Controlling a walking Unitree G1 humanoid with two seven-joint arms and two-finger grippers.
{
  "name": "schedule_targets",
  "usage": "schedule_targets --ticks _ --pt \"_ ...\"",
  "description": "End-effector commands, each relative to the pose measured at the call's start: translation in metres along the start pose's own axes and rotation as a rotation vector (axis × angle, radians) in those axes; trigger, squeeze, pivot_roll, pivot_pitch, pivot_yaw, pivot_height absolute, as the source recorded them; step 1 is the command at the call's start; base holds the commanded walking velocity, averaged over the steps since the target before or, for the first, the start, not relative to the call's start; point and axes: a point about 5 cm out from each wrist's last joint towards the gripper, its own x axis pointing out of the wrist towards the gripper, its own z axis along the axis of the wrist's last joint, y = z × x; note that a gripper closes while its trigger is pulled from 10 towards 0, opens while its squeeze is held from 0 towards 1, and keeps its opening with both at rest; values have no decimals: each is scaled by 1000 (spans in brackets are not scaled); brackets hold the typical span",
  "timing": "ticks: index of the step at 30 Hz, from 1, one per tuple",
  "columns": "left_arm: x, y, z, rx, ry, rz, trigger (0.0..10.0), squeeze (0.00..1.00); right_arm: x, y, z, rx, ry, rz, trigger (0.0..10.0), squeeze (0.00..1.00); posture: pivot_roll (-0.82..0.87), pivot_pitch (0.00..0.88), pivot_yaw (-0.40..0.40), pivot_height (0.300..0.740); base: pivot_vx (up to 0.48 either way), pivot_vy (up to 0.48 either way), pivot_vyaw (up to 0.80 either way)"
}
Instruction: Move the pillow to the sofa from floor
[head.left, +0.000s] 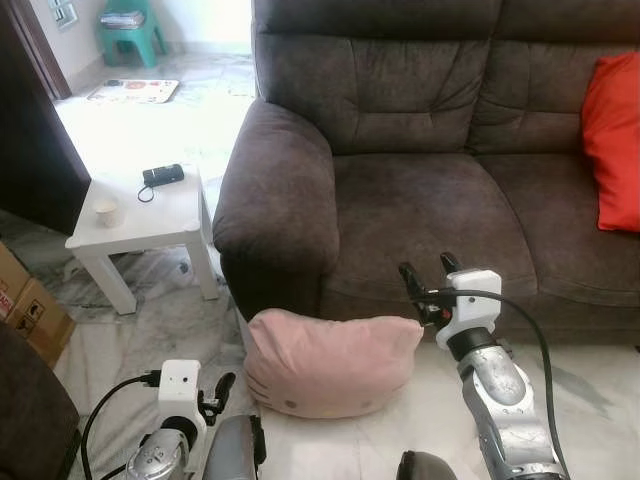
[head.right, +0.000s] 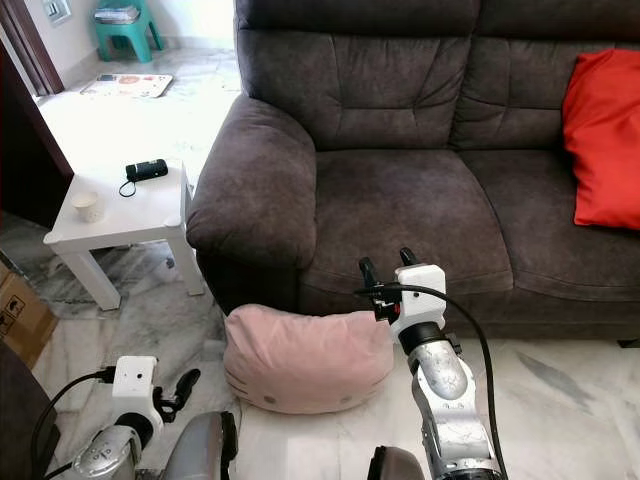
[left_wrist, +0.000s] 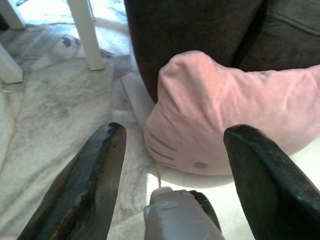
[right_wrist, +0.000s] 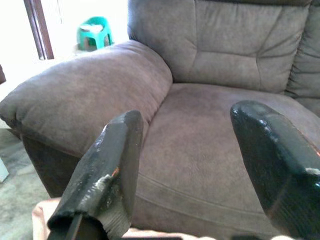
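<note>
At the near edge, the left gripper (head.left: 215, 395) hangs well above the marble floor (head.left: 150, 340), its two black fingers (left_wrist: 85, 185) spread wide with nothing between them; it points toward the pink pillow (head.left: 330, 362), close to the pillow's left end but not touching it. That pillow lies on the floor, leaning against the front base of the brown sofa (head.left: 420, 200), below the sofa's left armrest and seat. Over the pillow's right end, the right gripper (head.left: 425, 275) is raised to about seat-cushion height, fingers (right_wrist: 105, 170) held apart and empty, aimed at the seat. Left of the sofa stands a small white table (head.left: 150, 215) carrying a paper cup (head.left: 106, 211) and a black device (head.left: 163, 175). On the seat's right side a red cushion (head.left: 615, 140) leans against the backrest. Farther back, a teal stool (head.left: 131, 30) stands on the floor by the wall.
</note>
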Motion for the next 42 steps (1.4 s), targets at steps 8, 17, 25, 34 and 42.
schedule_targets --ticks 8,17,25,34,42 --pt "2 -1 -1 10 -3 -20 10000 0 3 1 2 5 -7 0 10000 0 39 52 -20 591 304 0 0" --pt "2 -2 0 23 -9 -23 10000 0 4 2 2 6 -8 5 10000 0 38 52 -23 591 303 0 0" --pt "3 -2 -4 33 1 -18 10000 0 4 2 2 -25 -5 26 10000 0 33 52 -23 591 302 0 0" --pt "5 -4 -18 48 87 -51 10000 0 2 1 1 -25 -2 32 10000 0 28 50 -25 591 33 0 439" --pt "12 -1 -27 101 152 -68 10000 0 2 1 2 -23 -3 34 10000 0 19 61 -29 591 0 0 0"
